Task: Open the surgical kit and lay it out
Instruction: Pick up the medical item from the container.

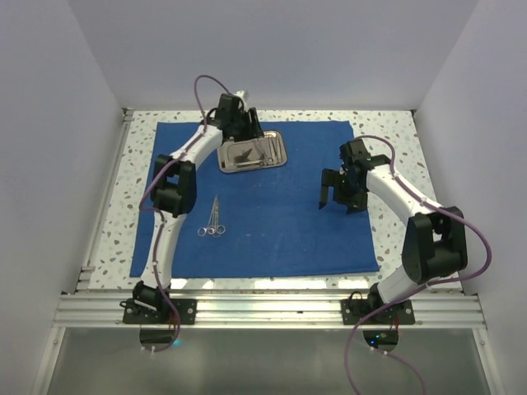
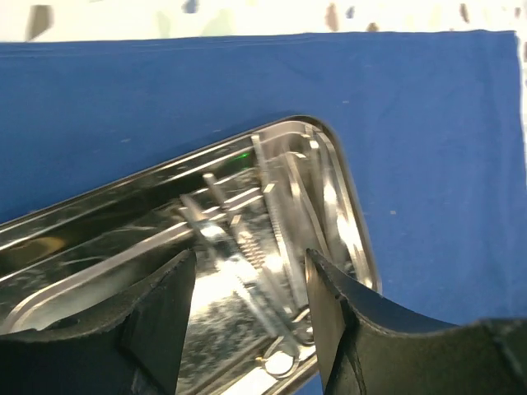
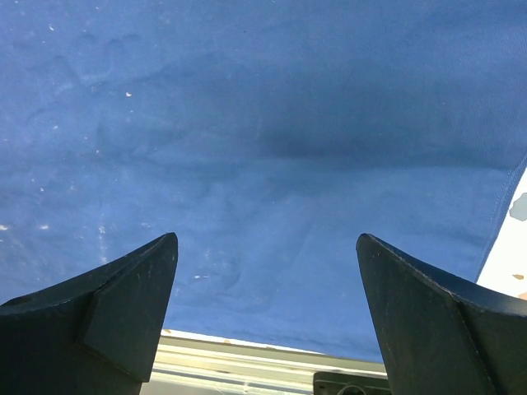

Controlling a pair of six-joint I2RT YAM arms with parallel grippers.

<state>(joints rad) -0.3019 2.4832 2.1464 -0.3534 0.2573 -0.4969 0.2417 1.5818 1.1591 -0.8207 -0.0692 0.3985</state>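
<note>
Well left of centre, two ring-handled instruments [image 1: 212, 219] lie side by side on the one blue cloth wrap [image 1: 280, 239] — long axes near-to-far, rings near, tips far. Farther back, one steel tray [image 1: 276, 156] lies lengthwise left-to-right, holding more tools [image 2: 263, 247] I cannot count. The left gripper [image 2: 247, 304] hovers over it, fingers moderately apart. The right gripper [image 3: 268, 304] gapes wide over bare cloth.

Bare cloth [image 1: 280, 230] at centre, tray [image 1: 282, 153] and scissors [image 1: 212, 220] obstructing left
</note>
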